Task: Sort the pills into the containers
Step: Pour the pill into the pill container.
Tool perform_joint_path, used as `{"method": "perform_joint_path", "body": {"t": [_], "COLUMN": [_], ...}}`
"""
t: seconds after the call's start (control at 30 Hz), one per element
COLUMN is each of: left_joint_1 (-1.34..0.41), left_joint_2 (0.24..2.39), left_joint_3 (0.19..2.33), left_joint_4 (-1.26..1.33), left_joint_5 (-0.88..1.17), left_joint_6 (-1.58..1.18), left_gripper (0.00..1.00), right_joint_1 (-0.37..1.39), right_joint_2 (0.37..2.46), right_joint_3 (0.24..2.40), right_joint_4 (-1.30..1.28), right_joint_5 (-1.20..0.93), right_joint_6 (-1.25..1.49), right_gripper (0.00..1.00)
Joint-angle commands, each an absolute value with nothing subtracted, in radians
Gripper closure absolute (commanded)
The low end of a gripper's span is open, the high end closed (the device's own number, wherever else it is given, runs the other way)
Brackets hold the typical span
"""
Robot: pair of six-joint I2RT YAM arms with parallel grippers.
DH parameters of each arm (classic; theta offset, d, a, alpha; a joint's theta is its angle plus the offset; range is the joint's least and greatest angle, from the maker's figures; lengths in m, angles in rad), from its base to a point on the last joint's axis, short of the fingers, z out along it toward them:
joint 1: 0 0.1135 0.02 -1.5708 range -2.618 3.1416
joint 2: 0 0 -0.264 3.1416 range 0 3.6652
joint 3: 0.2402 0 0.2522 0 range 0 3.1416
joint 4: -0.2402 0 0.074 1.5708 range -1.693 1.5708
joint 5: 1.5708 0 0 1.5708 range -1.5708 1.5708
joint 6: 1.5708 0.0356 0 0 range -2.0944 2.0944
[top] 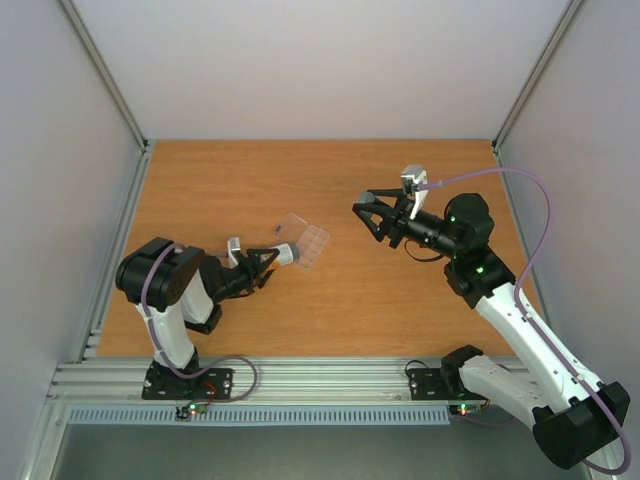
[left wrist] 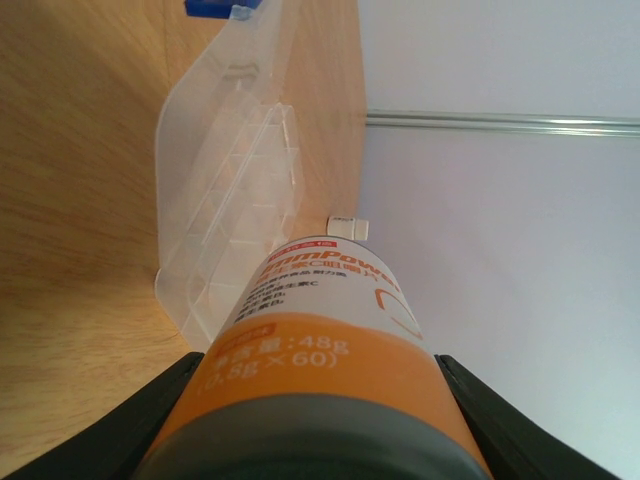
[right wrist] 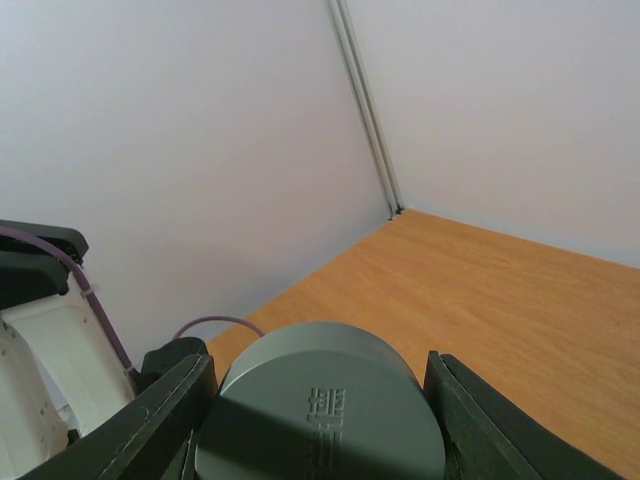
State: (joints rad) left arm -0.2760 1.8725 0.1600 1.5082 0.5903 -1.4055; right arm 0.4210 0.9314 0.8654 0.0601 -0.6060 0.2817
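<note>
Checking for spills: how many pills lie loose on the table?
0 that we can see; small ones may escape view.

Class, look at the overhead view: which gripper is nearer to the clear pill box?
Left. The left gripper, holding a bottle, sits right beside the left edge of the pill box. The right gripper, holding a grey cap, is well off to its right.

We cannot make out any pills in the box (left wrist: 225, 210) ahead of the left gripper (left wrist: 318, 365) (too small); its bottle (left wrist: 320, 300) base is cropped, as is the cap (right wrist: 320, 420) in the right gripper (right wrist: 318, 368).
</note>
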Motion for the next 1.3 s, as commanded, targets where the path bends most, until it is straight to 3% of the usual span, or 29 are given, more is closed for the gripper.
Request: {"method": "perform_joint_path", "body": {"t": [0.0,1.27], "left_joint_1": [-0.272,-0.272], "left_joint_2": [1.841,1.730], "left_joint_3": [0.183,0.181], "left_joint_4": [1.639,1.325], "left_joint_5": [0.588,0.565], "left_joint_6": [-1.349,-1.187], "left_gripper": [1.00,1.00], "right_joint_1": [0.426,0.426], "right_joint_2": [0.934,0.934], "right_joint_3": [0.858,0.844], "right_joint_4": [0.081,0.081], "right_joint_5": [-0.606,-0.607], "right_joint_6": [0.264,0.282], "right_gripper": [0.77,0.78]}}
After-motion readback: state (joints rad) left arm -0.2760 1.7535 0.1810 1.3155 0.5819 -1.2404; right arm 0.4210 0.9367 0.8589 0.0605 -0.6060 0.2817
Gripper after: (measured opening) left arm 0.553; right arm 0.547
